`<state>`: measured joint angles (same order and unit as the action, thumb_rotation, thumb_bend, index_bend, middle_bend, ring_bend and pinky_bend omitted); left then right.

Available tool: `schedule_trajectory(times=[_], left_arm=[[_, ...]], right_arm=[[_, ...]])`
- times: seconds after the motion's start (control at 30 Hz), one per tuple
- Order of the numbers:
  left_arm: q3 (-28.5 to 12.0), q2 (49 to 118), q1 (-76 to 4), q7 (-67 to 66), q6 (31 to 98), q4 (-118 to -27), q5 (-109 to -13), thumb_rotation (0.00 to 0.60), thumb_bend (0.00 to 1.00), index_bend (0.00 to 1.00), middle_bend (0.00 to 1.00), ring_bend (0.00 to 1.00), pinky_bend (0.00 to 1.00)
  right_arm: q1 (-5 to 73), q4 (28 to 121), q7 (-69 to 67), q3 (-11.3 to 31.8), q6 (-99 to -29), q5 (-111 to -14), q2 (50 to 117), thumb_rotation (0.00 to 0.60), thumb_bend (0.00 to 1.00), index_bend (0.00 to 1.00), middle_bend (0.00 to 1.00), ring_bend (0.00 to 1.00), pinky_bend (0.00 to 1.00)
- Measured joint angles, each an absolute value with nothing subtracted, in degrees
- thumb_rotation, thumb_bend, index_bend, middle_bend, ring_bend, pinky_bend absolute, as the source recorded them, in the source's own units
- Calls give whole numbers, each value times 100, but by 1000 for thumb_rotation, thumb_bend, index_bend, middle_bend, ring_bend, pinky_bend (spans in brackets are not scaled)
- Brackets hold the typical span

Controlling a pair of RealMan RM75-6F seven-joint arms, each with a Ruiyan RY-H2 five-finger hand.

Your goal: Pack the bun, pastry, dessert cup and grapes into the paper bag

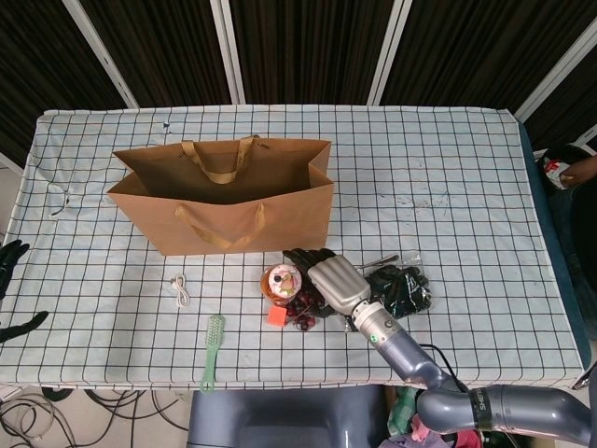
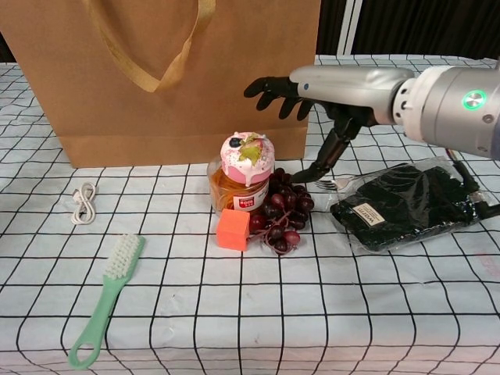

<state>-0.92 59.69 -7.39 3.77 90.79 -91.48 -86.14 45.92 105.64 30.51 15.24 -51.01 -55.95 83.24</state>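
Observation:
The brown paper bag stands open at the back of the table. In front of it are the pink-topped dessert cup and dark grapes, touching each other. A dark fabric item in a clear wrapper lies to their right. My right hand hovers open just above the grapes and cup, fingers spread toward the bag, thumb pointing down. Only the fingertips of my left hand show at the far left table edge, apart and holding nothing. No bun is visible.
An orange cube touches the grapes in front. A green brush and a white cable lie to the left. A fork rests by the clear wrapper.

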Motion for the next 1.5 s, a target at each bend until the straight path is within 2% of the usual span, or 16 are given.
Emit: schedule_trajectory(times=[0.33,0.77,1.3,1.5], left_arm=[[-212,6030,-697,349,9079,-9103,-8602,600,26,88,68,0,49],[-299,6049,-649,339,9050,-9112,-8601,600,26,92,68,0,50],[-371,6058,-612,327,9004,-9139,-8595,600,26,101,68,0,50],[-394,6063,-600,334,8996,-9136,-8591,600,26,104,68,0,50]], right_arm=[[5057,10200,3177,1490,-5096,-5248,8697,600,138,93,162,213,187],[5371,9913,3160,1397,-5178,-5105,8926,600,197,130,171,229,188],[5536,9720,2989,1291,-5215,-5051,9038,600,268,224,308,379,228],[5509,9695,2860,1286,-5352,-5228,9062,600,291,238,335,392,233]])
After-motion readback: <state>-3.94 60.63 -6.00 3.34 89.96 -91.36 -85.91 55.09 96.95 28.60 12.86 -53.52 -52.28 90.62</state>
